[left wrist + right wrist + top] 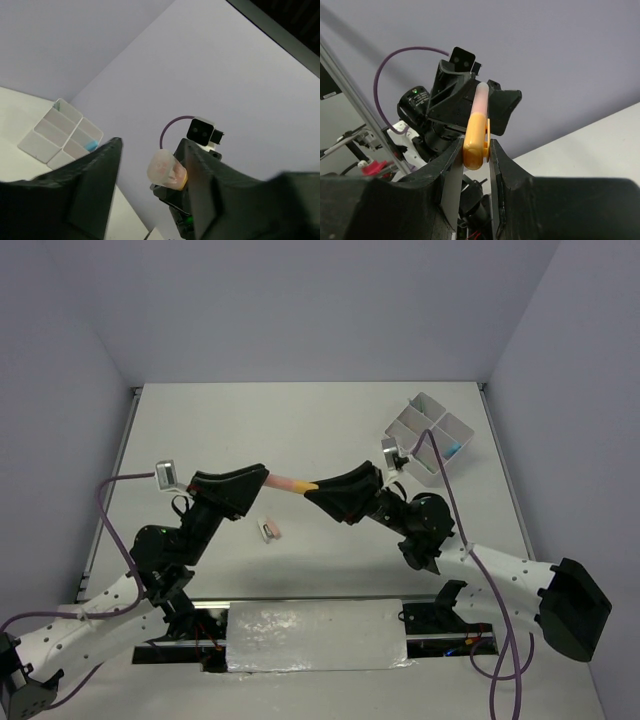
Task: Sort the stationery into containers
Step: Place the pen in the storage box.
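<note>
A short marker [292, 483] with a pink body and orange cap hangs in the air between my two grippers, above the table's middle. My right gripper [314, 489] is shut on its orange cap [476, 142]. My left gripper [266, 477] is open, and the marker's pink end [165, 170] lies between its spread fingers, close to the right-hand one. The white six-compartment tray [432, 412] stands at the far right and also shows in the left wrist view [47, 131]. A blue piece [453, 448] lies in one compartment. A small pink and white piece [270, 530] lies on the table below the grippers.
The table is white with purple-grey walls on three sides. A white foil-covered block [315, 634] sits at the near edge between the arm bases. Purple cables [445, 490] loop off both wrists.
</note>
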Available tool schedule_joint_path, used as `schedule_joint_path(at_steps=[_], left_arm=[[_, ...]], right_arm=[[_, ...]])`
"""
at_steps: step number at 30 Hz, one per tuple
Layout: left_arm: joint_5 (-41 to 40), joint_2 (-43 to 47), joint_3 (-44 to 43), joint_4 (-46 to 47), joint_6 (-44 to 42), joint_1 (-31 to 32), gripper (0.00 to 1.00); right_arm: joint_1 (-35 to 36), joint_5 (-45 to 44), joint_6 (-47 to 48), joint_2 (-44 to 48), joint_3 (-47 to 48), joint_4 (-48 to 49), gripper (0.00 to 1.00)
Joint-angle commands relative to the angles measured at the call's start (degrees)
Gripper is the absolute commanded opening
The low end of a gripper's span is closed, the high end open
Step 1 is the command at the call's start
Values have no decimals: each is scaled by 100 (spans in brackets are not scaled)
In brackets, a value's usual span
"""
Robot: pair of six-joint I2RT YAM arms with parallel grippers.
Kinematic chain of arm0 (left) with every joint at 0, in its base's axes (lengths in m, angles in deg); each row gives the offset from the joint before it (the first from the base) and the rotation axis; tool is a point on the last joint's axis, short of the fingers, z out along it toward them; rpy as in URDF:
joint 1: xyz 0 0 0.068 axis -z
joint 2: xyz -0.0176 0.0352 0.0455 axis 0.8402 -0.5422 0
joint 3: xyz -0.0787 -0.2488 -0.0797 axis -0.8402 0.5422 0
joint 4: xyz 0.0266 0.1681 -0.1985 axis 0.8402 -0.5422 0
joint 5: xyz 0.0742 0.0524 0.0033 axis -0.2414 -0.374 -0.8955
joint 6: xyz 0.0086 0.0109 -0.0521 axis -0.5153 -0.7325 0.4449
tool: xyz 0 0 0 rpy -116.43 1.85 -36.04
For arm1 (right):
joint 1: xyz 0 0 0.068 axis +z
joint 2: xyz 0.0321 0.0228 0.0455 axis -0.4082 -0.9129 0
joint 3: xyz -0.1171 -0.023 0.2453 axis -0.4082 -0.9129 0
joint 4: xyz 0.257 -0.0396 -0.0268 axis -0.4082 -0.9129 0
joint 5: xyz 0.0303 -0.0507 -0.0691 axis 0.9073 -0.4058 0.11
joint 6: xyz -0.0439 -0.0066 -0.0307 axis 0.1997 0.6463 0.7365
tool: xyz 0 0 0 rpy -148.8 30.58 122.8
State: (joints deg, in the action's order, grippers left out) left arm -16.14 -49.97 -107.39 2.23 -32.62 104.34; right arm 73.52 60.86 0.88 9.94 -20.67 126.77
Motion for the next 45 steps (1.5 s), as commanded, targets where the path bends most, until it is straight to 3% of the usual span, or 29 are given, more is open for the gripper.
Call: schedule_joint_path(at_steps=[1, 2, 3, 4, 8, 9, 12, 13, 14, 18, 21, 24, 29, 36, 45], left_arm=[[-102, 67, -256, -49, -52, 28, 70], [-164, 85, -264, -128, -43, 28, 76], [-243, 120, -290, -242, -25, 20, 92], [-331, 146, -326, -382, 1, 28, 99], [-1041, 252, -957, -1891, 97, 19, 99], [-1566, 209, -1150, -2939, 176, 28, 99], [-2586, -107, -2011, -4737, 896, 19, 99], [-2747, -213, -2379, -5648, 1159, 28, 99], [-2853, -405, -2539, -5979, 1179, 28, 99], [-2916, -837, -3408, -6991, 602, 19, 99], [-2732, -1310, -4023, -7816, -74, 19, 99], [-2416, -1575, -4315, -8187, -716, 11, 99], [-1396, -1971, -4053, -8312, -1579, 19, 99], [-1079, -1691, -3131, -7828, -1704, 11, 95], [-1088, -1611, -3051, -8039, -1721, 11, 99]], right_arm=[[58, 66, 20, 12, 271, -37, 0], [58, 49, 20, 12, 288, -160, 0], [49, -47, 20, 47, 297, -318, 0], [49, -118, 20, 82, 323, -537, 0], [-91, -724, 20, 494, 499, -2487, 0], [-144, -873, 20, 582, 551, -2821, 0], [-476, -1435, 20, 881, 840, -4262, 0], [-600, -1942, 20, 934, 946, -5162, 0], [-758, -2147, 20, 926, 1208, -5606, 0], [-2407, -2131, 20, 479, 1904, -7678, 0], [-3077, -2824, 20, 153, 2493, -8508, 0], [-3526, -2765, 20, 144, 2661, -8607, 0], [-4151, -3176, 20, -558, 3547, -9247, 0], [-4810, -3037, 20, -1121, 3970, -9450, 0], [-5610, -2422, 20, -1473, 4006, -9381, 0]])
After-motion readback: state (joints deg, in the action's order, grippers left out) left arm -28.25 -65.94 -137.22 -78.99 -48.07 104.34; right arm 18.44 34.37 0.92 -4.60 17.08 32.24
